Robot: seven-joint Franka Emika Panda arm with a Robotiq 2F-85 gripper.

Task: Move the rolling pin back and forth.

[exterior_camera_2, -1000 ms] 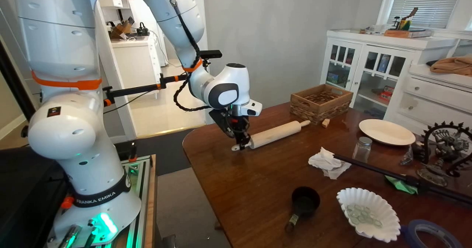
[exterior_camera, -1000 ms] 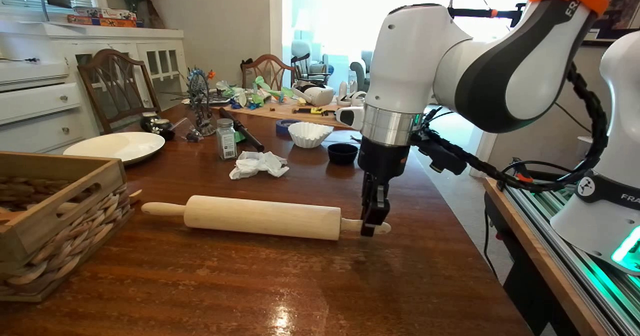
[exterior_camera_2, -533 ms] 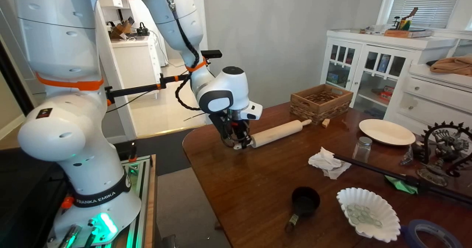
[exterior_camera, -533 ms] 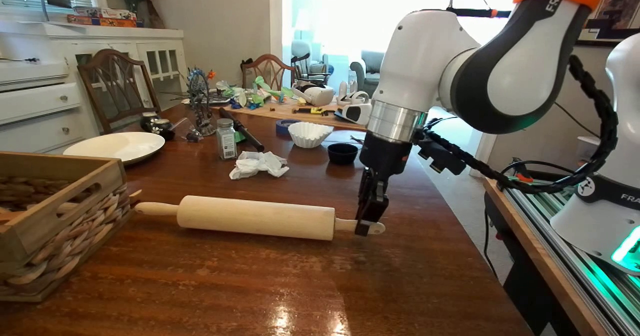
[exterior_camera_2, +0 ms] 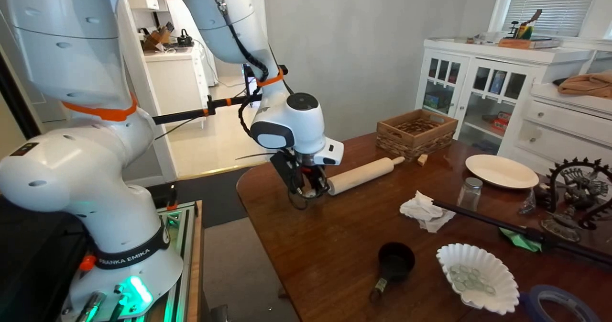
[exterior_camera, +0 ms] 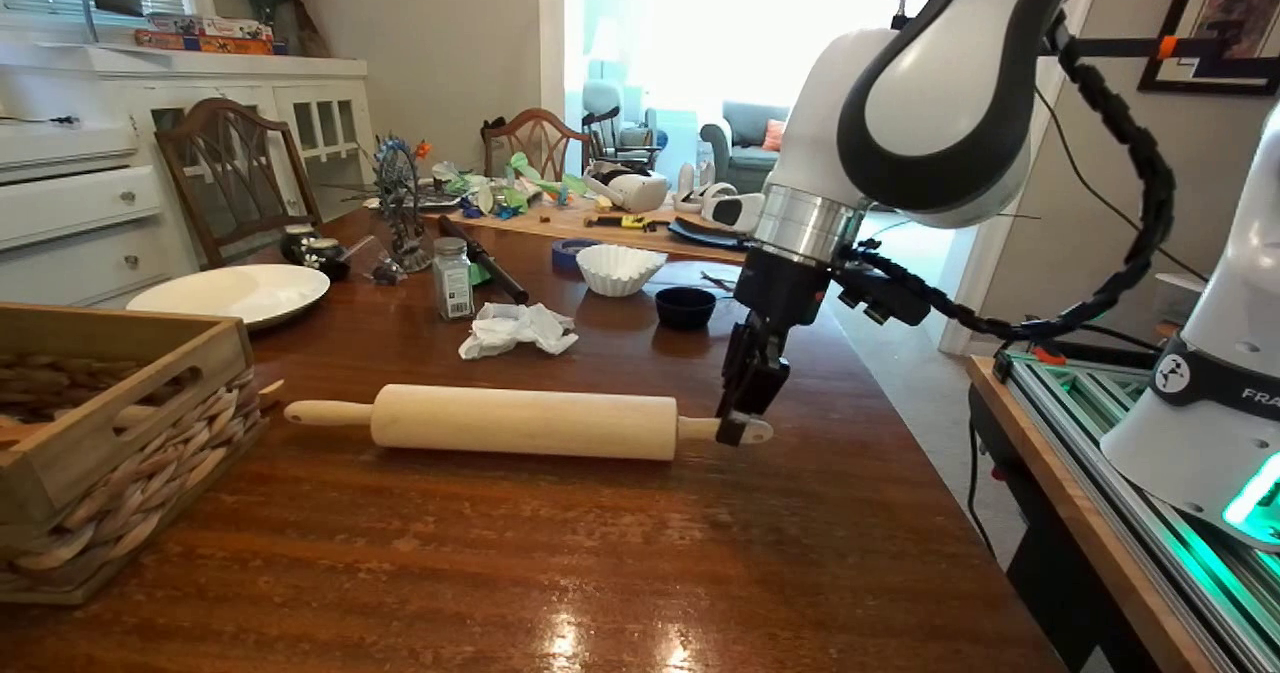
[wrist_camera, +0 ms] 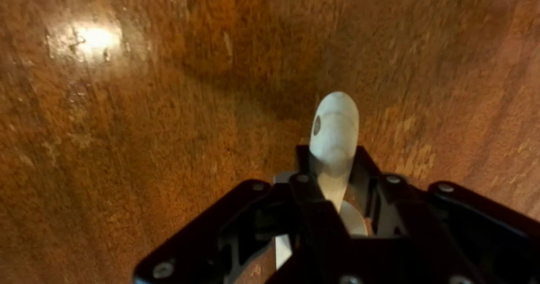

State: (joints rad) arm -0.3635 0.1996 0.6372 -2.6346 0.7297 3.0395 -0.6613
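The gripper [wrist_camera: 335, 161] was clamped on one handle [wrist_camera: 336, 128] of the rolling pin [exterior_camera: 525, 421], which seemed to rest on the tabletop [exterior_camera: 450, 563], though the contact was hard to make out. Rolling was probably the step in hand; the next move likely called for a level sweep square to the pin's length, clear of the wooden basket [exterior_camera: 150, 493] near its far end. The tabletop was scuffed and glossy, with a white plate [exterior_camera: 230, 295] on it; behind stood a white cabinet [exterior_camera_2: 483, 92].
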